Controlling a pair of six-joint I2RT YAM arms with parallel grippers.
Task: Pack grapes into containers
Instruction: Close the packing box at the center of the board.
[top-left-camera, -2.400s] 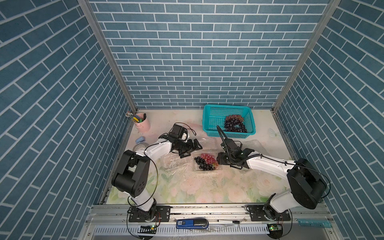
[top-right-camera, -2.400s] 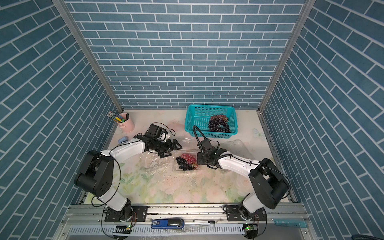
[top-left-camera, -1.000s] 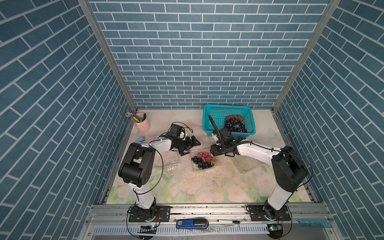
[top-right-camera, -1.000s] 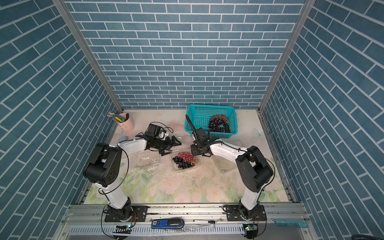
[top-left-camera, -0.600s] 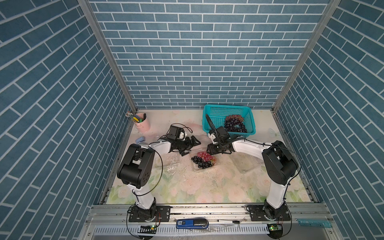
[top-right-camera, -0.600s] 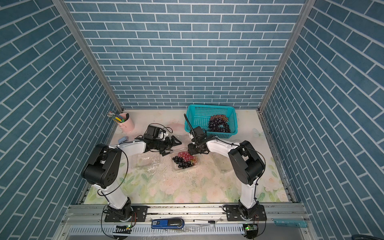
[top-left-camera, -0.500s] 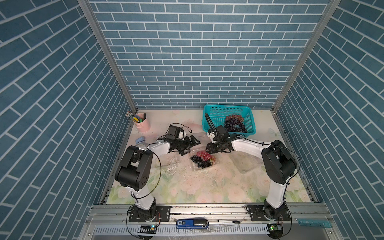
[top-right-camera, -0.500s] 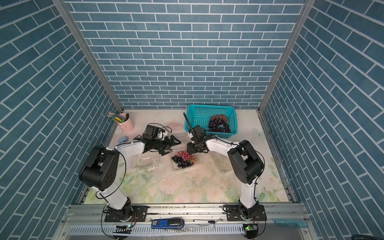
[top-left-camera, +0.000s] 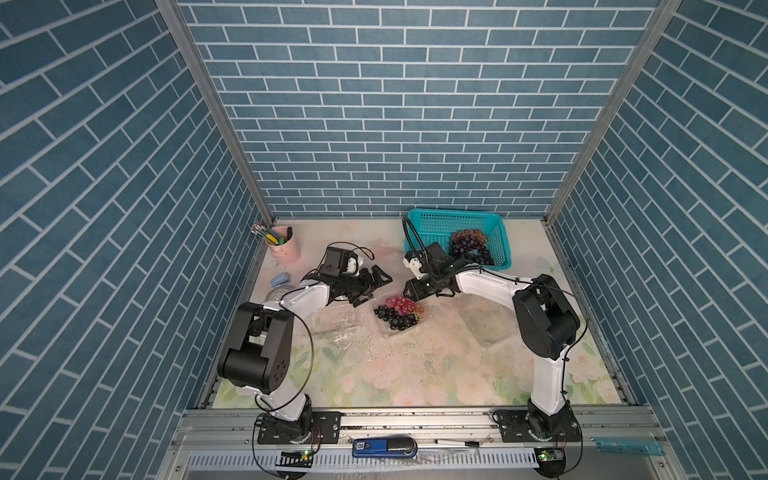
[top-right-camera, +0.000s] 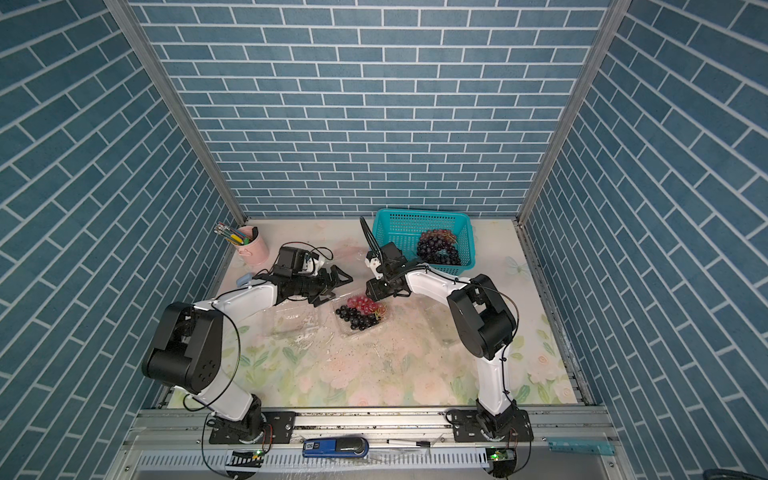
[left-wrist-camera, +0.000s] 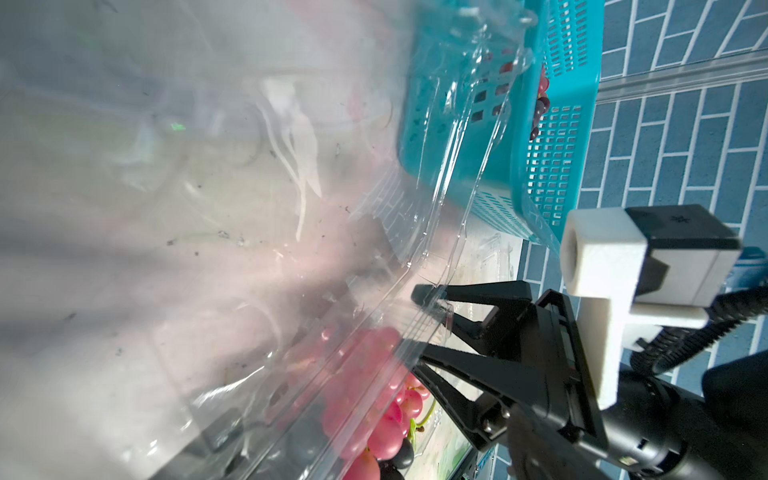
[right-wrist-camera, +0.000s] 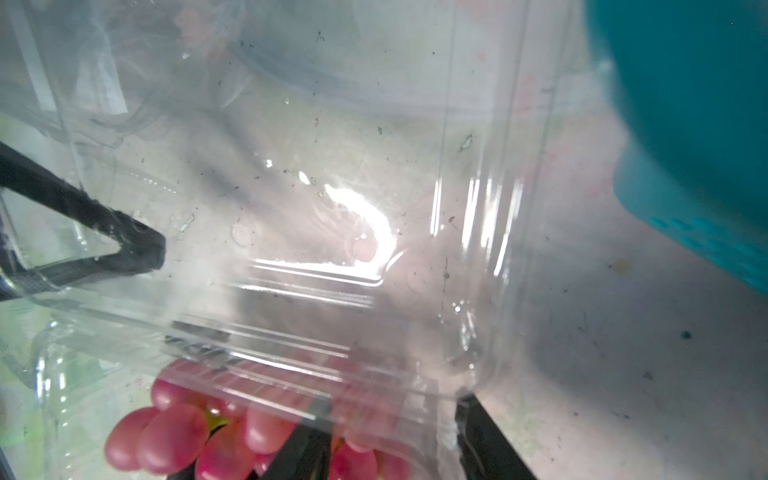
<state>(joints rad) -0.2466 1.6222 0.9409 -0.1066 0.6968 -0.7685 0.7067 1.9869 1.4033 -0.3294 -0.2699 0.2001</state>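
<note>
1. While the left pincer (top-left-camera: 379, 287) hangs spread wide and empty just left of the filled container (top-left-camera: 391, 332), its fingers (right-wrist-camera: 124, 249) could snag the raised clear lid (right-wrist-camera: 374, 208) and crumple it.
2. Right pincer (top-left-camera: 409, 292) sits half-spread astride that lid's edge; truly pinching it? Cannot tell. A loose hold could let the lid spring away or drag the box, spilling fruit.
3. Count: three containers, empty left container (top-left-camera: 334, 322), filled middle, empty right container (top-left-camera: 486, 328); two grape lots, packed grapes (top-left-camera: 399, 312), basket grapes (top-left-camera: 467, 246) in one teal basket (top-left-camera: 432, 230), back, right of centre.
</note>
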